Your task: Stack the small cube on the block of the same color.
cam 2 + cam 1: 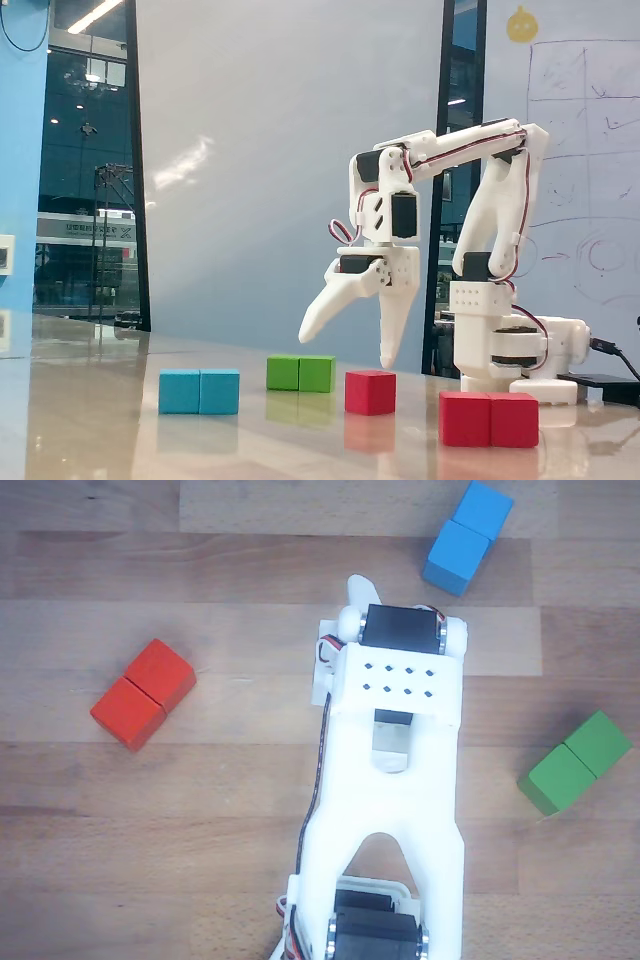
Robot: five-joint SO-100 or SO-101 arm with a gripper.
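We find the end effector [350,345] hanging open above the worktop [100,420], its two fingers spread wide and holding nothing. In the fixed view the cube [370,391] sits on the worktop directly below the straight finger's tip, with clear air between them; no contact is made. Taking the cube as our landmark: in that view the red block [489,418] lies to its right and nearer the camera, apart from it; the green block [300,373] lies just to its left and farther back; the blue block [199,390] lies well to its left. In the other view the arm [385,780] covers the cube entirely, so its exact position under the fingers cannot be confirmed there; the red block [143,693] shows at left, the green block [576,762] at right, the blue block [467,537] at top. We judge the step in hand to be the approach to grasp. To do it well, we advise centring the open fingers so one falls on each side of the cube, squaring them to its flat faces, descending straight until the tips reach its lower half, and closing only then. A skewed descent risks pushing the cube towards the green block.
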